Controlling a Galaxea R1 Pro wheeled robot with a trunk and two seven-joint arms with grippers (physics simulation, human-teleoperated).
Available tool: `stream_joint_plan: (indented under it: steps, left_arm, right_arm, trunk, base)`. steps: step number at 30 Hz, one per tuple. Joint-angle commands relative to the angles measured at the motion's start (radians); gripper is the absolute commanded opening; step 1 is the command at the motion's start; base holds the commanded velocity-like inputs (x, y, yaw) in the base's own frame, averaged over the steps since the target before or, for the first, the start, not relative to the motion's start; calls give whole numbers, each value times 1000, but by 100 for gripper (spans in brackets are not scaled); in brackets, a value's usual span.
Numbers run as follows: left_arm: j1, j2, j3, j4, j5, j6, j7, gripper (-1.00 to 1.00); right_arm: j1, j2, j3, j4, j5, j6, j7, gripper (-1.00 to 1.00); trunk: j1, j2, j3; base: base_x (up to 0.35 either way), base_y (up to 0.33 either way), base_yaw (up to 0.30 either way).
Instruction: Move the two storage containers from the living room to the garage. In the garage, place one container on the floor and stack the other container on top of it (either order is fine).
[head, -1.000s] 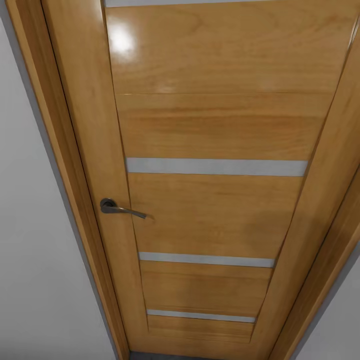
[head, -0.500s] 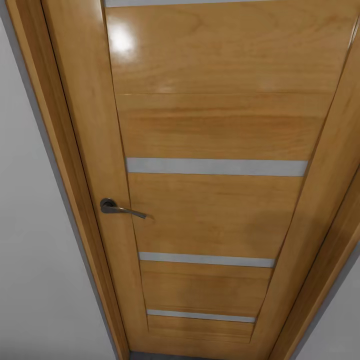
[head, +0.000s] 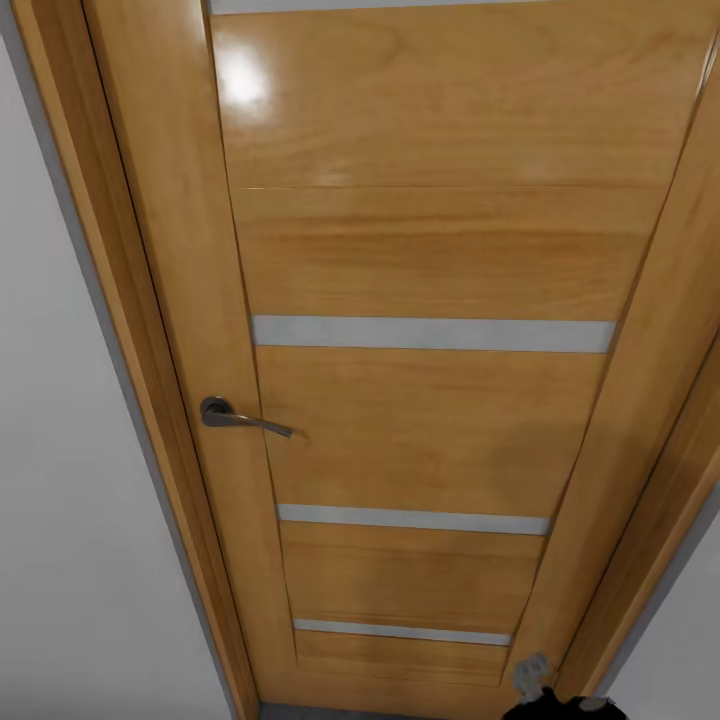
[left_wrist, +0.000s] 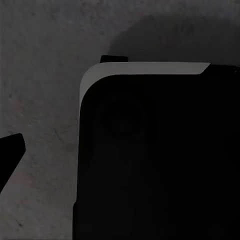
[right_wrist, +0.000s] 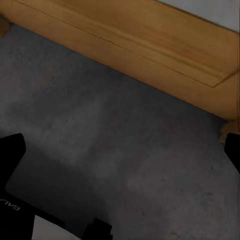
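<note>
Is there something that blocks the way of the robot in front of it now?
Yes. A closed wooden door fills the way ahead, its handle at the left. The right gripper hangs open over the grey floor near the door's foot.

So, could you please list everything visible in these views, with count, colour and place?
Door: one, orange-brown wood, closed, straight ahead in the head view.
Frosted strips: four grey-white bands across the door, the top one cut by the picture's edge.
Door handle: one, dark metal lever, on the door's left side.
Door frame: orange-brown, around the door.
Walls: white, either side of the frame.
Floor: dark grey mottled concrete, under both wrist cameras.
Right hand: black, open, over the floor near the door's foot.
Robot body: black with a pale edge, in the left wrist view.
</note>
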Motion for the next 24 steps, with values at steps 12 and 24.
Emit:
stream_joint_plan:
  steps: [12, 24]
  left_arm:
    - [0, 0, 0, 0, 6, -2, 0, 100]
    - [0, -1, -1, 0, 4, -2, -1, 100]
  right_arm:
    - [-74, 26, 3, -220, -8, 145, -15, 100]
    - [-74, 91, -1, -652, -8, 399, -157, 100]
  trunk:
    - [0, -1, -1]
    - [0, -1, -1]
  base:
    - [0, 0, 0]
    - [0, 0, 0]
